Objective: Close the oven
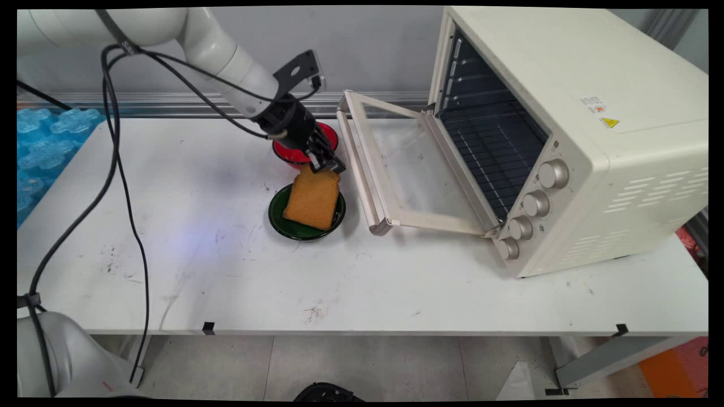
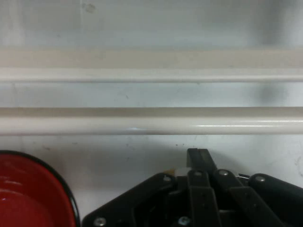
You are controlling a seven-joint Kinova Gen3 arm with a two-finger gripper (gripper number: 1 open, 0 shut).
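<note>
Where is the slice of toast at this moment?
In the main view the toast leans over the green bowl, top edge at the gripper, left of the open oven door.

White arm enters from upper left, angled down toward table centre, black cables slung beneath. Black camera bracket is mounted at wrist. Gripper [image 1: 325, 165] is pointed down and rightward, fingers closed together at tip. In hand view, black linkage [image 2: 199, 198] is seen folded inward, rising from bottom edge, one fingertip [image 2: 199, 158] projecting above it.
</note>
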